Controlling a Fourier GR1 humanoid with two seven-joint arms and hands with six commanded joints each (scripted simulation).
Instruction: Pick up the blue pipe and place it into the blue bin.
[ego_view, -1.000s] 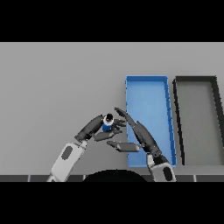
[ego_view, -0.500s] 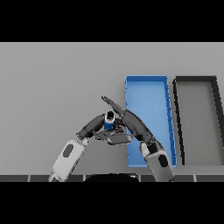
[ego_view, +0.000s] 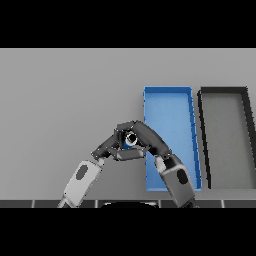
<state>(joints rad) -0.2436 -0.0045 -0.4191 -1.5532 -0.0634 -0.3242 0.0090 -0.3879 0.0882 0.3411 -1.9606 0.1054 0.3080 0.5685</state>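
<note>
Where the grey table (ego_view: 60, 100) runs bare across the left of the head view, nothing stands on it; the working items gather right of centre

Item, left hand (ego_view: 111, 147): dark, on a white and grey arm rising from the lower edge; fingers curled against the near-left side of the pipe, apparently holding it for the other hand to take. Count: one

Item, short blue pipe with a pale open end (ego_view: 130, 139): just left of the blue bin, its round mouth facing up toward the camera, most of its body hidden by fingers. It lies between the two hands, not yet in the bin; whether it rests on the table or is lifted clear cannot be told. Count: one

Item, right hand (ego_view: 150, 141): dark, fingers wrapped over the top and right side of the pipe, closing on it, presumably to take it over from the left hand. Count: one

Item, shallow blue rectangular bin (ego_view: 170, 92): open-topped, long axis running away from the robot, the nearer tray and so the evident target. Count: one

Item, shallow dark grey rectangular bin (ego_view: 222, 91): just beside the blue one, on its right, parallel. Count: one
</note>
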